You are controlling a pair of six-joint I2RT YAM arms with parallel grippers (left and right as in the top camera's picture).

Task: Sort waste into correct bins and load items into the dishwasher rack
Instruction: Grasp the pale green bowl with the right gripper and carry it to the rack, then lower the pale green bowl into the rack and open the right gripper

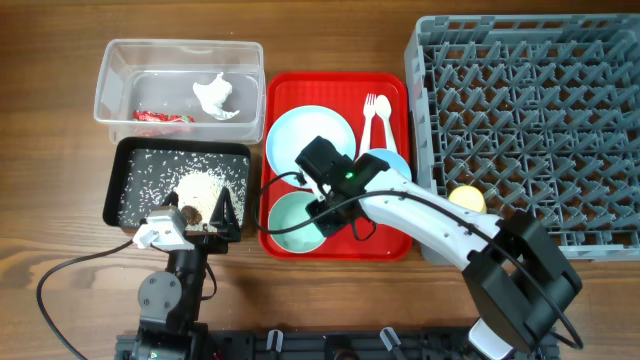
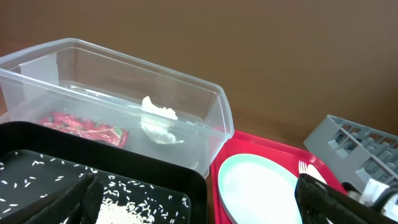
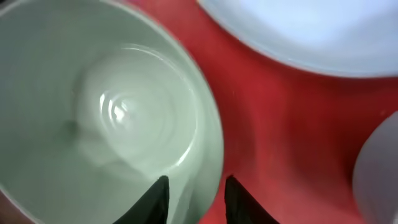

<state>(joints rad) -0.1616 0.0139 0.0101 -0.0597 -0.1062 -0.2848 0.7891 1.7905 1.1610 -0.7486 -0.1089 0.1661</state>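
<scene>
My right gripper (image 1: 325, 213) (image 3: 196, 193) is closing, its fingers astride the rim of the pale green bowl (image 1: 290, 225) (image 3: 112, 112) on the red tray (image 1: 395, 240). The light blue plate (image 1: 305, 130) (image 2: 261, 186), the light blue bowl (image 1: 398, 160), and the white fork (image 1: 372, 112) and spoon (image 1: 384, 120) also lie on that tray. The yellow cup (image 1: 467, 199) sits at the grey rack's (image 1: 540, 120) front left corner. My left gripper (image 1: 205, 215) (image 2: 199, 208) is open over the black tray (image 1: 135, 160), which holds rice (image 1: 195, 188) and a brown lump (image 1: 186, 212). The clear tub (image 1: 110, 75) holds the red wrapper (image 1: 160, 116) and the tissue (image 1: 215, 97).
The rack fills the right side of the table, with its corner in the left wrist view (image 2: 354, 140). The tub and black tray stand against the red tray's left edge. A black cable (image 1: 70, 275) loops across the front left.
</scene>
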